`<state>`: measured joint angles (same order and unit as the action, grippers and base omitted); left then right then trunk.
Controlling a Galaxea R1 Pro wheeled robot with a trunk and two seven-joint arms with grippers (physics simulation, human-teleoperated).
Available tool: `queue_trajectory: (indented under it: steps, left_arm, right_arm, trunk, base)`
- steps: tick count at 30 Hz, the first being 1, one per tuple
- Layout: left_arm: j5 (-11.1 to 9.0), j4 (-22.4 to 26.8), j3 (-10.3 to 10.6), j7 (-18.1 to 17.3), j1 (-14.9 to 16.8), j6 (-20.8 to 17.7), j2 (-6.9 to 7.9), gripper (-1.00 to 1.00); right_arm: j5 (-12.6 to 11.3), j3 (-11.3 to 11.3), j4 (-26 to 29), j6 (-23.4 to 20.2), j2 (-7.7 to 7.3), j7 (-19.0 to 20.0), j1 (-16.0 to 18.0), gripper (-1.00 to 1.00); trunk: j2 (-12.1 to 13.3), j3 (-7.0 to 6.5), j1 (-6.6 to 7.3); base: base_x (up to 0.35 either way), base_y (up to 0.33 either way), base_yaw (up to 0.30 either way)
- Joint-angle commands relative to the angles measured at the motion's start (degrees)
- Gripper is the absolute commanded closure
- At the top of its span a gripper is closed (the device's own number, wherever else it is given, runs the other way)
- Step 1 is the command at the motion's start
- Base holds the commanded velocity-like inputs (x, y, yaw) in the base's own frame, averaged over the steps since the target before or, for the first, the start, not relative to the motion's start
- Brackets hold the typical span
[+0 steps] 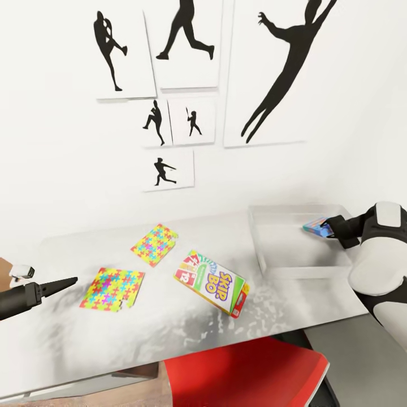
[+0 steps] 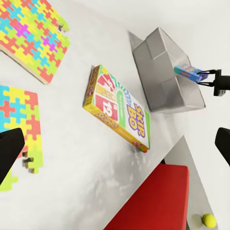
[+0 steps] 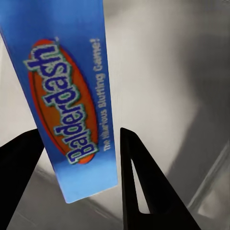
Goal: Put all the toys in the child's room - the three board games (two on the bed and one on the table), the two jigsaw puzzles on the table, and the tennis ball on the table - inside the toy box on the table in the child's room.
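Two bright jigsaw puzzles (image 1: pixel 154 244) and the Skip-Bo box (image 1: pixel 212 281) lie on the bench; a blue Balderdash box (image 1: pixel 314 225) is over the grey toy box (image 1: pixel 294 257).

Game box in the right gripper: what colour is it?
Blue, with an orange oval reading "Balderdash" on the box; clearest in the right wrist view.

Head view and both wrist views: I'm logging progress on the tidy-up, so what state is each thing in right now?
Toy box: upright on the table, open-topped.
Balderdash game box: gripped by the right hand, held over the toy box.
Skip-Bo box: on the table, tilted, not in the toy box.
Two jigsaw puzzles: flat on the table.
Tennis ball: outside the toy box.
Left hand: empty.
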<state>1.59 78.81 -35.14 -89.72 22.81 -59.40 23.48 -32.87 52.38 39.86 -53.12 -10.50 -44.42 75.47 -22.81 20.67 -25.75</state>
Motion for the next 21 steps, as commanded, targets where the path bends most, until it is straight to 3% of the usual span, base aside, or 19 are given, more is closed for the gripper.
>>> queue_trajectory:
  steps: [1, 21]
  left_arm:
    - [0.17, 0.03, -0.02, -0.28, 0.04, -0.6, 0.01, -1.0]
    - [0.18, 0.05, -0.02, -0.28, 0.04, -0.6, 0.05, -1.0]
  right_arm:
    - [-0.61, 0.09, 0.05, -0.05, -0.01, -0.62, 0.12, 1.0]
    - [-0.69, 0.11, 0.05, -0.14, -0.1, -1.02, 0.99, 1.0]
  trunk:
    - [-0.11, 0.2, -0.03]
    - [-0.11, 1.5, -0.03]
  base:
    - [0.0, 0.0, 0.0]
    - [-0.031, 0.007, 0.0]
